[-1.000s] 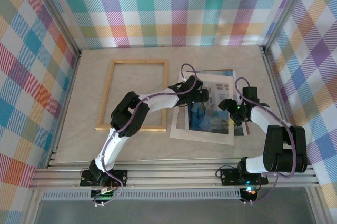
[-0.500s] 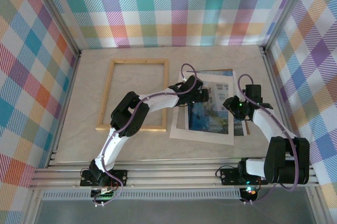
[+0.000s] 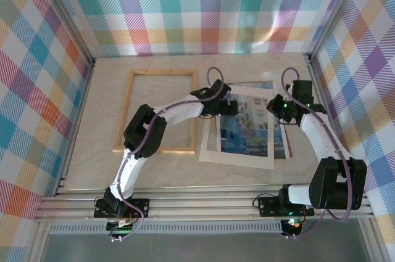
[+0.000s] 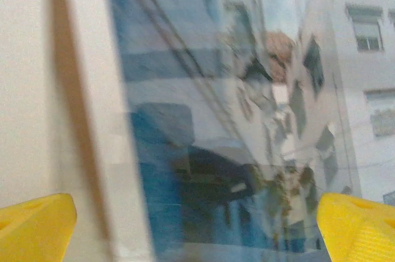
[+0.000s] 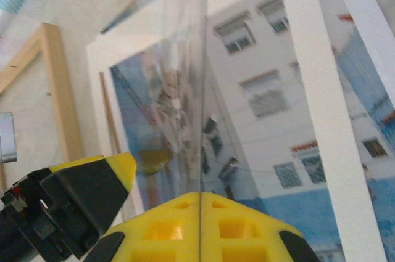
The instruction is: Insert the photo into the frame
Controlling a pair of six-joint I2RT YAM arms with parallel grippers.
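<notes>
The photo (image 3: 244, 131), a blue-toned print of buildings, lies right of centre on the table under a white mat (image 3: 236, 156). The frame (image 3: 125, 111), thin light wood, lies flat to the left with nothing inside it. My right gripper (image 3: 281, 106) is shut on the edge of a clear pane (image 5: 179, 40), which stands tilted up over the photo (image 5: 259, 95). My left gripper (image 3: 223, 104) hangs wide open just above the photo's (image 4: 247, 120) left part, its yellow fingertips (image 4: 34, 225) far apart with nothing between them.
The mat's white strip (image 4: 99, 126) runs beside the print. A wooden frame rail (image 5: 58, 95) shows beyond the pane. Checked walls close in the table on three sides. Bare tabletop (image 3: 160, 176) lies in front of the frame.
My right gripper has shut on the clear pane and moved back toward the far right, lifting that edge. My left gripper has shifted slightly back and left, still open.
</notes>
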